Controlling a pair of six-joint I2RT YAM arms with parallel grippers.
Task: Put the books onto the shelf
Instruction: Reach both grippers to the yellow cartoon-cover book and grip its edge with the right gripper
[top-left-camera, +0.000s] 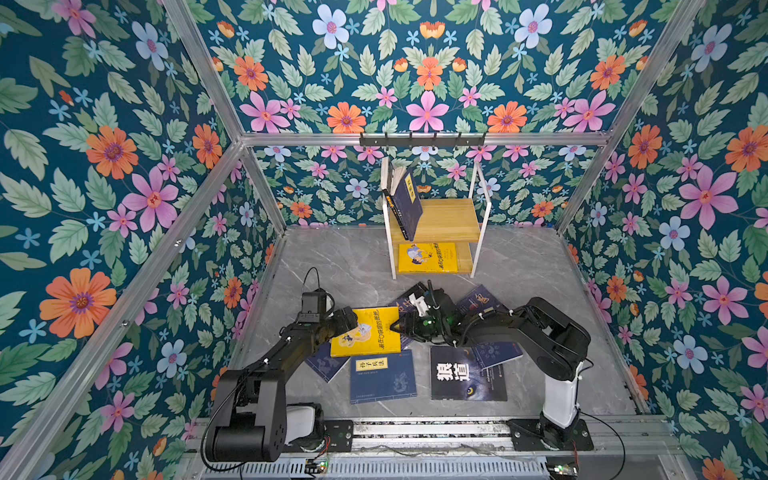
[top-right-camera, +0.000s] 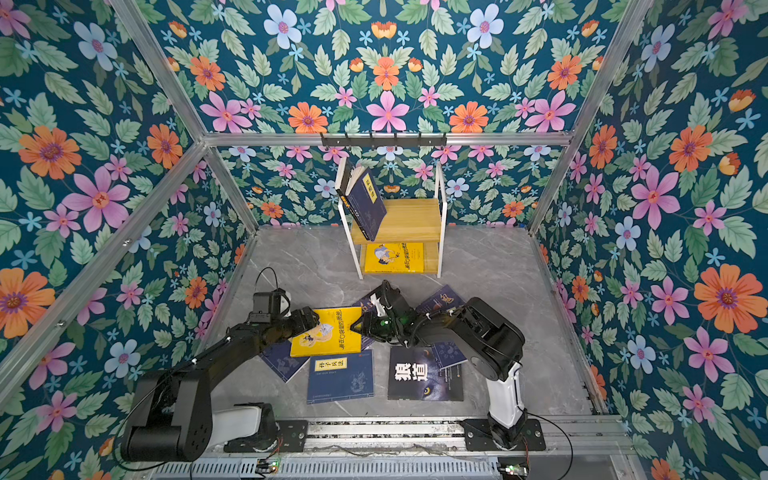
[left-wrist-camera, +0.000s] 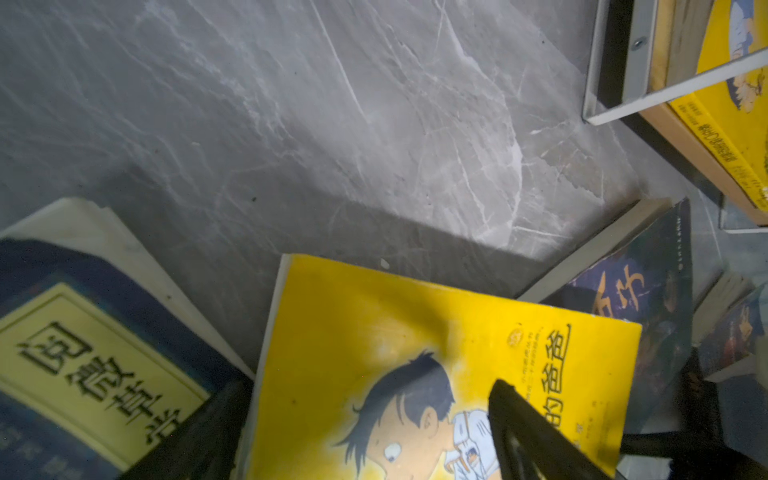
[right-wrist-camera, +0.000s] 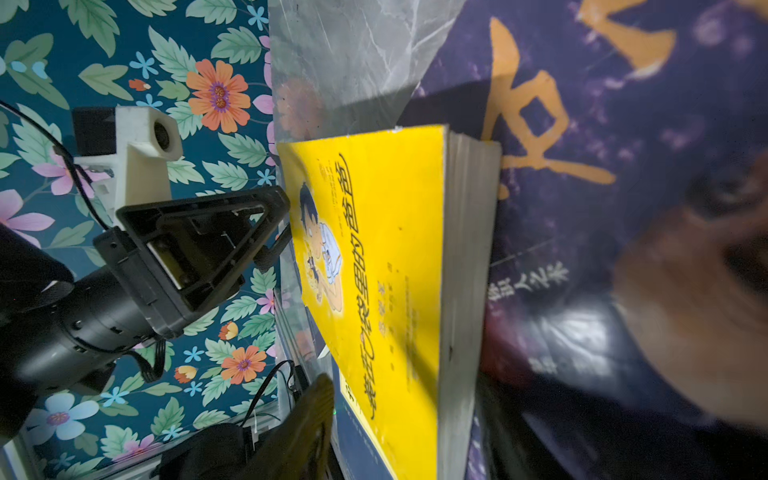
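On the shelf (top-left-camera: 451, 220), books (top-left-camera: 407, 208) (one flat)

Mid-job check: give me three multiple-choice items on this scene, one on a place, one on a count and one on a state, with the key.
1. Where on the shelf does the yellow book lie?
A) upper board
B) lower board
C) atop the frame

2. How many yellow cartoon-boy books are visible?
A) one
B) four
C) two

3. The navy book on the upper board is:
A) standing tilted
B) lying flat
C) hanging from the hook rail

Key:
1 B, it lies flat under the upper board.
2 C, that one plus a second yellow book on the floor.
3 A, it leans toward the other books.
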